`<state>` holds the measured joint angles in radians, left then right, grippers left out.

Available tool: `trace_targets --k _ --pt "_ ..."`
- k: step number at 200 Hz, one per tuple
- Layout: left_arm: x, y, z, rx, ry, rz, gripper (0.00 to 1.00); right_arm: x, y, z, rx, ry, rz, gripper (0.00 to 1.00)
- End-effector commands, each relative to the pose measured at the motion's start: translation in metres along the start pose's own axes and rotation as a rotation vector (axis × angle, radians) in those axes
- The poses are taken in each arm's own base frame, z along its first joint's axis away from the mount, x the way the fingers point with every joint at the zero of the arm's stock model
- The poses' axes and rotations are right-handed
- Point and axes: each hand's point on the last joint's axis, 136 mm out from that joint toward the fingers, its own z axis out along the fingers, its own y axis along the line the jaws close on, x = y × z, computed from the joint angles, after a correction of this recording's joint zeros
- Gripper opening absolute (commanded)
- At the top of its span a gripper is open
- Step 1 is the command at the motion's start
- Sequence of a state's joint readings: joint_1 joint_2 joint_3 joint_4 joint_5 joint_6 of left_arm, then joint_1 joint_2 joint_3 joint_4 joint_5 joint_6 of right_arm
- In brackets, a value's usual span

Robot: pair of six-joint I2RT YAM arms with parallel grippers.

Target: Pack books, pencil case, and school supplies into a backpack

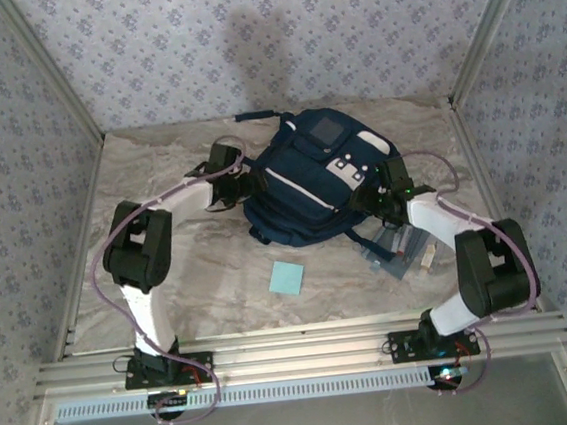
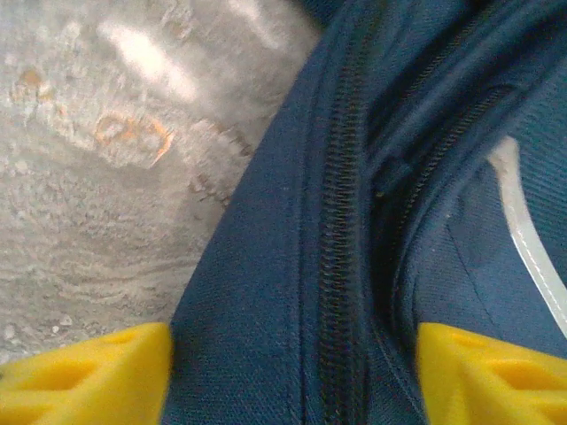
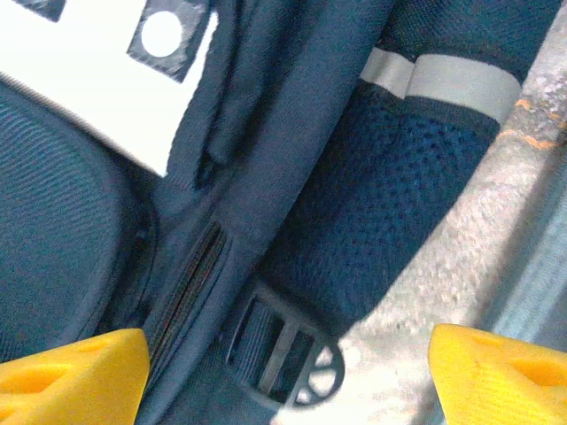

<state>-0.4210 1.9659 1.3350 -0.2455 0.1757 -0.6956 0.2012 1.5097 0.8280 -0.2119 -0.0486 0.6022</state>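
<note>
The backpack (image 1: pixel 311 185) lies flat at the middle of the table (image 1: pixel 199 271), front patches up. Its zipper (image 2: pixel 341 266) looks meshed shut where the left wrist camera sees it. By my reading nothing is packed yet. The small light-blue pad (image 1: pixel 287 276) lies loose on the table at about 6 o'clock from the backpack. The pencil case (image 1: pixel 390 252) lies at about 4 o'clock, partly under the right arm. I cannot make out the book.

The left claw (image 1: pixel 233 184) is at the pack's 9 o'clock edge, jaws apart astride the zipper seam, with no pinch that I can see. The right claw (image 1: pixel 388 197) is at 3 o'clock, spread wide over the side panel and a strap buckle (image 3: pixel 283 367), holding nothing. Opening the pack and all the loading seem still to come.
</note>
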Motion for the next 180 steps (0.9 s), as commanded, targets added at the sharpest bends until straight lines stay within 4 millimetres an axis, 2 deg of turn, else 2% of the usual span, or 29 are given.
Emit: trace_targets --k 1,15,33,66,91,93,115,134,151,165,180 --pt "-0.003 -0.021 -0.005 0.063 0.011 0.036 0.46 -0.018 0.005 0.014 -0.046 -0.040 0.036 0.84" --pt "0.010 -0.017 -0.005 0.054 0.036 0.043 0.30 -0.027 0.010 0.025 -0.067 -0.056 0.036 0.82" --pt "0.031 -0.010 -0.006 0.039 0.082 0.040 0.18 -0.040 0.016 0.041 -0.073 -0.054 0.024 0.77" --pt "0.074 -0.007 -0.016 0.060 0.142 0.010 0.16 -0.064 0.041 0.068 -0.141 -0.052 0.002 0.64" --pt "0.100 -0.027 -0.027 0.100 0.170 0.024 0.16 -0.085 0.055 0.081 -0.159 -0.070 -0.030 0.64" --pt "0.102 -0.030 -0.028 0.105 0.173 0.026 0.16 -0.094 0.061 0.079 -0.168 -0.086 -0.036 0.64" --pt "0.120 -0.060 -0.041 0.159 0.202 0.078 0.23 -0.116 0.073 0.088 -0.159 -0.088 -0.088 0.70" --pt "0.122 -0.079 -0.056 0.174 0.198 0.138 0.45 -0.131 0.076 0.085 -0.135 -0.083 -0.122 0.75" --pt "0.110 -0.083 -0.071 0.154 0.149 0.175 0.63 -0.143 0.077 0.068 -0.109 -0.110 -0.143 0.77" --pt "0.094 -0.080 -0.083 0.117 0.084 0.213 0.69 -0.147 0.077 0.049 -0.097 -0.131 -0.155 0.78" --pt "0.076 -0.076 -0.091 0.070 0.025 0.259 0.72 -0.145 0.080 0.028 -0.109 -0.147 -0.157 0.78"
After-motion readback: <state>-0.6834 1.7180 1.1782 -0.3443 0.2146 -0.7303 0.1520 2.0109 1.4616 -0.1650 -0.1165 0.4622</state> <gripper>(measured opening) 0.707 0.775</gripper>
